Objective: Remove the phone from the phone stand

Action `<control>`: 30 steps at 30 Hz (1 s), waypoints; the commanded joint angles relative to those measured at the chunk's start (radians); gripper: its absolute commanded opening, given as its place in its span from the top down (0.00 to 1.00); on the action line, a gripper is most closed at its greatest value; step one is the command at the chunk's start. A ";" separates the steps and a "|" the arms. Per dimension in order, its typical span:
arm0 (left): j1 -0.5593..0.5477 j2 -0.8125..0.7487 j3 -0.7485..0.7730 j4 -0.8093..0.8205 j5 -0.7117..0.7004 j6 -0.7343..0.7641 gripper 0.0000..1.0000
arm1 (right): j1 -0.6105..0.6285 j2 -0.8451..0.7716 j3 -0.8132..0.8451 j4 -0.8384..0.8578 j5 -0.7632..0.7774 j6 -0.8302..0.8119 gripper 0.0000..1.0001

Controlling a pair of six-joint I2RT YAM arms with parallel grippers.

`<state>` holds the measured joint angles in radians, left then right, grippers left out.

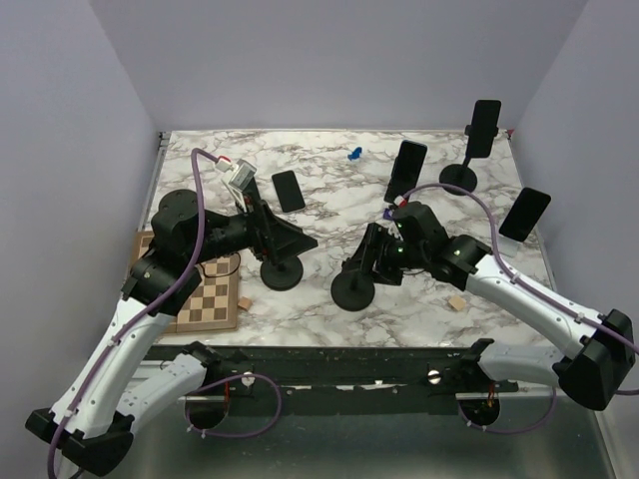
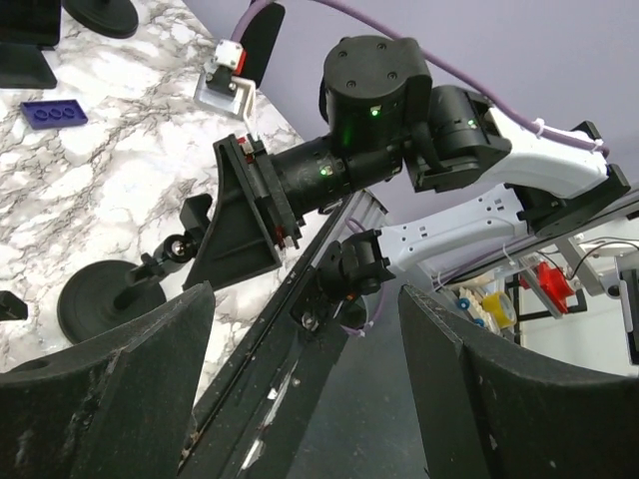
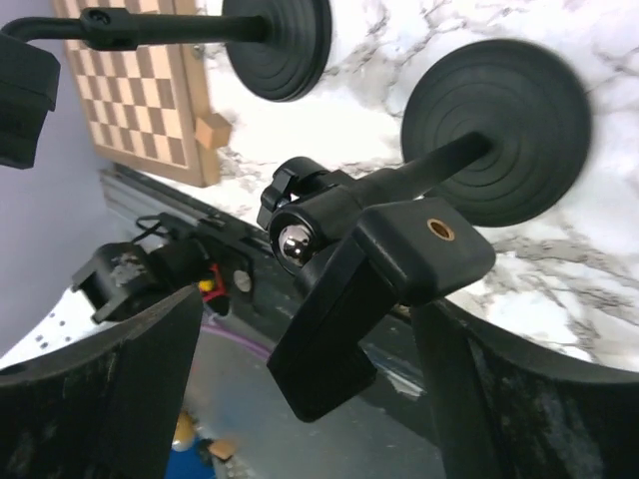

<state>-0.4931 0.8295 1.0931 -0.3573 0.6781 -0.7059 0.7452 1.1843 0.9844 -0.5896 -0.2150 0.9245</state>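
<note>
Two black stands with round bases stand near the front middle: the left stand (image 1: 283,274) and the right stand (image 1: 354,289). My right gripper (image 1: 367,257) is open around the right stand's head. In the right wrist view its black clamp block (image 3: 371,289) and ball joint sit between my open fingers (image 3: 110,399), over the base (image 3: 496,130). No phone is in that clamp. My left gripper (image 1: 295,239) is open and empty over the left stand. The left wrist view shows my right arm and the table edge between its fingers (image 2: 120,389).
A phone (image 1: 289,190) lies flat at the back left. Three more phones stand raised: one mid-back (image 1: 406,170), one on a tall stand (image 1: 484,128) at the back right, and one at the right edge (image 1: 526,213). A chessboard (image 1: 205,299) lies front left, with a small wooden block beside it, and a blue piece (image 1: 353,154) is at the back middle.
</note>
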 commanded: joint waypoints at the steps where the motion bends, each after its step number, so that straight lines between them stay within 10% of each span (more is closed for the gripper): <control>1: -0.023 0.004 0.010 0.034 -0.038 -0.021 0.18 | 0.005 -0.027 -0.071 0.220 -0.112 0.223 0.38; 5: -0.036 0.000 0.010 0.016 -0.047 -0.009 0.18 | 0.009 -0.012 -0.129 0.354 -0.174 0.350 0.57; 15: -0.041 -0.007 0.013 0.029 -0.057 -0.018 0.18 | 0.058 -0.009 -0.169 0.434 -0.070 0.458 0.56; 25: -0.042 0.013 0.022 0.016 -0.061 0.007 0.16 | 0.093 0.007 -0.078 0.356 -0.078 0.247 0.04; 30: -0.042 0.008 0.025 0.003 -0.065 0.025 0.16 | 0.093 -0.052 -0.003 0.111 0.095 0.072 0.00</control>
<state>-0.5282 0.8448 1.0935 -0.3454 0.6369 -0.7040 0.8322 1.1927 0.9123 -0.2897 -0.2592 1.1633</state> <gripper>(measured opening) 0.840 0.997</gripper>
